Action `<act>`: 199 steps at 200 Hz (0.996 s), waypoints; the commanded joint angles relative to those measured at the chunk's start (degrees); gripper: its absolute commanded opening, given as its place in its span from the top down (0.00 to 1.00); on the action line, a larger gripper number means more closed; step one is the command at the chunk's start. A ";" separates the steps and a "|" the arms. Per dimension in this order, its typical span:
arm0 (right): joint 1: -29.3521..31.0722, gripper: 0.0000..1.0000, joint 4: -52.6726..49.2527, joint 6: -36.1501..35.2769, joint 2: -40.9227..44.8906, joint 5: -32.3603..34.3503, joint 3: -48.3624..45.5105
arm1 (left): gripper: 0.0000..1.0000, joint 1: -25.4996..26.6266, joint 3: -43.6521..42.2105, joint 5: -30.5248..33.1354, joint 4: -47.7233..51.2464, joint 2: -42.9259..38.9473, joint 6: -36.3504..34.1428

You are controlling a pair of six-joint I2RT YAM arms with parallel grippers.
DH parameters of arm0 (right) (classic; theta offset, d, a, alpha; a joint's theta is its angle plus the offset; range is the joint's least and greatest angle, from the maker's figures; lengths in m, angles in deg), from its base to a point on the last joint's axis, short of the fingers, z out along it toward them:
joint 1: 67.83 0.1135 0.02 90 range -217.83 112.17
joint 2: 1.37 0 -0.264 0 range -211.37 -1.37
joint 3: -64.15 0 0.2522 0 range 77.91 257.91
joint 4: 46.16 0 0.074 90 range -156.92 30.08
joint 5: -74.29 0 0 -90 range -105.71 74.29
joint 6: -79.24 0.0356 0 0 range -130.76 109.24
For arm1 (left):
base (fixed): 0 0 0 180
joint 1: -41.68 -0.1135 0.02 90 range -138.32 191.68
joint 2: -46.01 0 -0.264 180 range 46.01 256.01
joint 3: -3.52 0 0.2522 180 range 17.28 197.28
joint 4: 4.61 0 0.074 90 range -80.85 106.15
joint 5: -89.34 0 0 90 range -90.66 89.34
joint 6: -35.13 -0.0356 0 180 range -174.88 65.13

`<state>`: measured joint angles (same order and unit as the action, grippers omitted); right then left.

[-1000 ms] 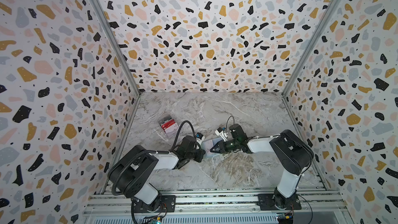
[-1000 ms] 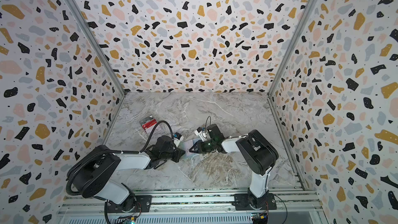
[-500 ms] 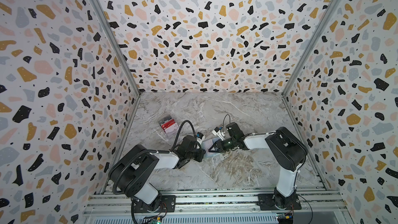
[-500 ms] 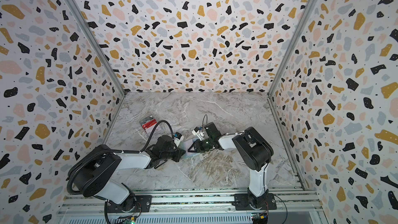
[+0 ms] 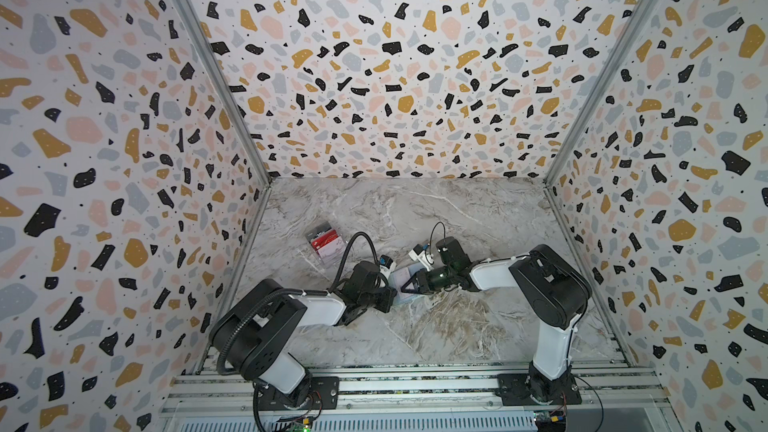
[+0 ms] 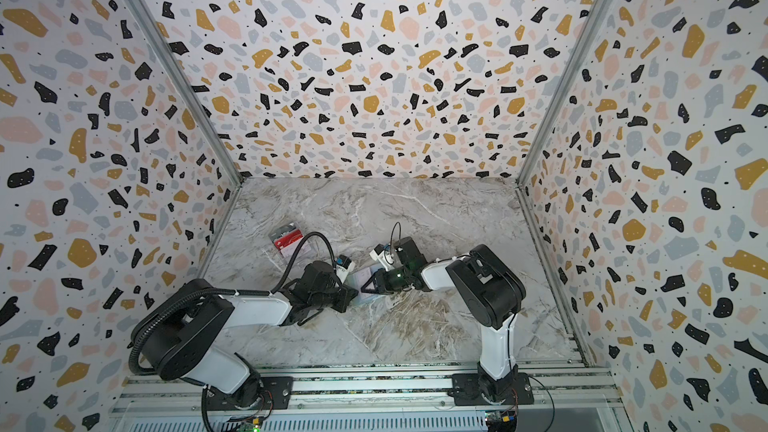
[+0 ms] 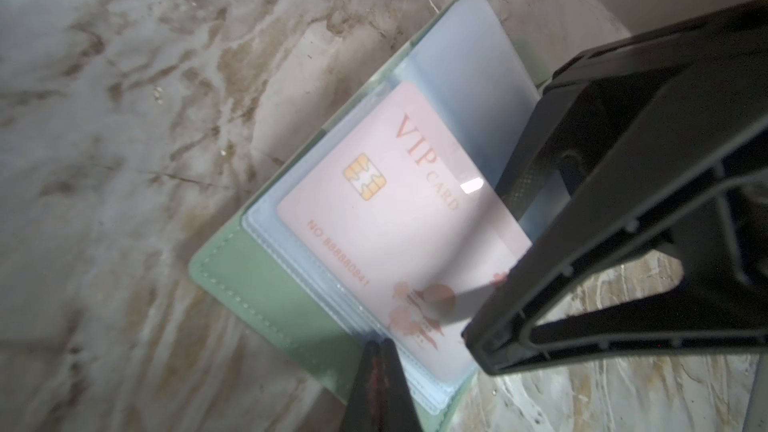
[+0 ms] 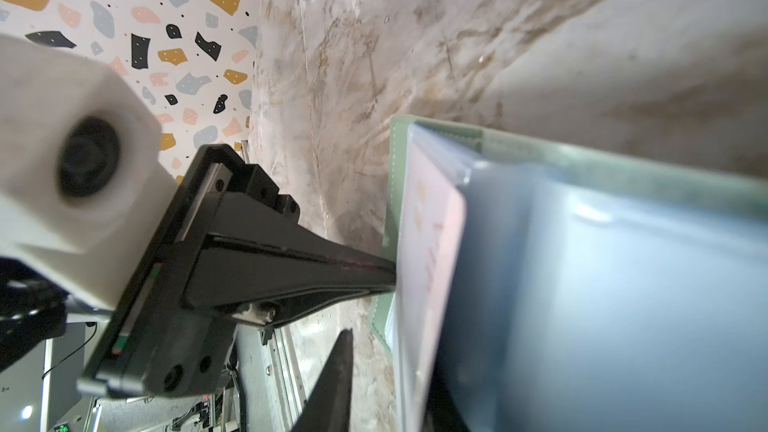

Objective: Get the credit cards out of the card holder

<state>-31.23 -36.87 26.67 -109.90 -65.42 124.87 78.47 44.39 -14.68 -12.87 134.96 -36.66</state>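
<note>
- While the left gripper (image 7: pixel 376 353) sits with its fingers squeezed together, tips planted on one edge of the card holder (image 7: pixel 257 280), I'm treating it as my anchor: press down, don't drag.
- The right gripper (image 5: pixel 406 287) faces it from the opposite side. Its fingers are a little apart and straddle the plastic sleeve page that carries the pink card (image 7: pixel 399 209). I see a sliver of gap on one side, so no grip yet, I reckon.
- To do this well, I want to catch the card's free edge alone, not the sleeve with it. Then I pull along the sleeve's opening, flat and slow, so the holder doesn't lift off the table (image 5: pixel 457 326).
- The holder lies open in the lower middle of both top views, right between the two grippers.
- It has a pale green stitched cover and cloudy bluish sleeves fanned up, one page standing nearly on edge.
- The card is pale pink with a gold chip, "VIP CARD" lettering and small flowers at one corner. It looks mostly inside its sleeve, though part is hidden.
- No second card in sight from here.
</note>
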 commanded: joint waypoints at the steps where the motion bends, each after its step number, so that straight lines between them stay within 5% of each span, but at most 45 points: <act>1: -0.72 0.78 6.64 2.40 3.83 -1.67 -2.21 | 1.00 0.21 -1.01 3.87 7.26 2.31 -0.64; 199: -4.56 0.86 9.00 2.84 9.74 0.71 -8.02 | 1.00 0.21 -1.01 5.23 7.26 2.38 -0.02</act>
<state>-35.49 -27.78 30.24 -102.75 -65.09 116.81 78.63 44.39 -13.66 -12.96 134.93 -36.64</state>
